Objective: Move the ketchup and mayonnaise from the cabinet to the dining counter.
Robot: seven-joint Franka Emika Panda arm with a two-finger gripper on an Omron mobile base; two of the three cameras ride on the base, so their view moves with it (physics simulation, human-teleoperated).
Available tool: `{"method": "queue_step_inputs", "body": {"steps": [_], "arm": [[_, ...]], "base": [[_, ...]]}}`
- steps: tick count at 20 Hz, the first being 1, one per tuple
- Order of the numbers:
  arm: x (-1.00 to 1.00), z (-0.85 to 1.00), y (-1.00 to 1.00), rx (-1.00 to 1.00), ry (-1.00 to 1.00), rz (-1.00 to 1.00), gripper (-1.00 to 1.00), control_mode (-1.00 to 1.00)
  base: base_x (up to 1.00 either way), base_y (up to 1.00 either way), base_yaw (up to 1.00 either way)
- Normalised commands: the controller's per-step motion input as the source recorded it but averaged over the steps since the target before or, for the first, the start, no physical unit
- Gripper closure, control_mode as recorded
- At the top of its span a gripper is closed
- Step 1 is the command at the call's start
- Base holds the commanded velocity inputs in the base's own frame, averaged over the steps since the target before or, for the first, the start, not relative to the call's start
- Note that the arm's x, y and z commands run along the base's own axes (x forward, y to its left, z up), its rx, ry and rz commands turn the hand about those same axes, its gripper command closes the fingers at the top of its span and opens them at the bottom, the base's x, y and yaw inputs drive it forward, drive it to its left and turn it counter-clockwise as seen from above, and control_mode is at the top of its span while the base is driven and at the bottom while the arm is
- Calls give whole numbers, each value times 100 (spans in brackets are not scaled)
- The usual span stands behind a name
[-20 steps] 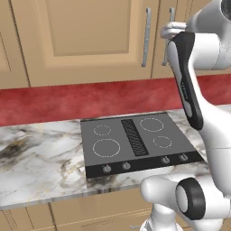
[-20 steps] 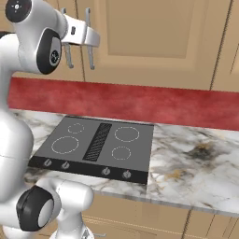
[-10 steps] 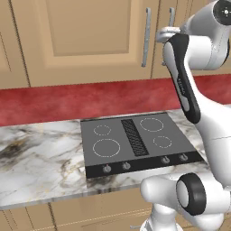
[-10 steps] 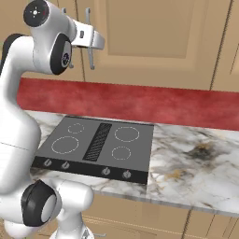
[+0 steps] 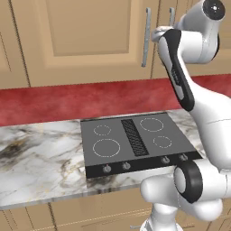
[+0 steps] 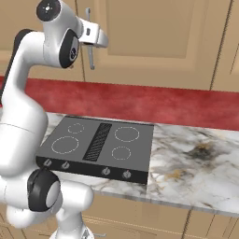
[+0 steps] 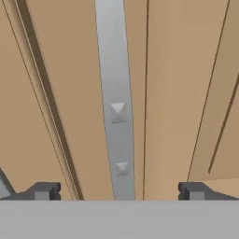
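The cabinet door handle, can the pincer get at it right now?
Probably yes: the pincer is open, its fingertips either side of the silver bar handle on the closed cabinet, with nothing between.

In front of me is a red wall strip [image 5: 67, 101] that runs behind a marble worktop [image 5: 40, 162] with grey and brown swirls. A grey cooktop [image 5: 135, 142] sits flat in the worktop. It has four white rings, a dark grille in the middle and small round knobs [image 6: 105, 171] along its front edge. Under the worktop are light tan drawer fronts [image 6: 140, 219].
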Motion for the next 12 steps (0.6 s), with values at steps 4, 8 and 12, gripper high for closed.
{"method": "queue_step_inputs", "body": {"steps": [4,8,12], "arm": [[30,-1,-3,-1,1,4,-100,-100],[15,-9,-5,-8,-6,3,-100,-100],[18,-20,-1,-5,-13,1,-100,-100]], "base": [[0,0,0],[0,0,0],[0,0,0]]}}
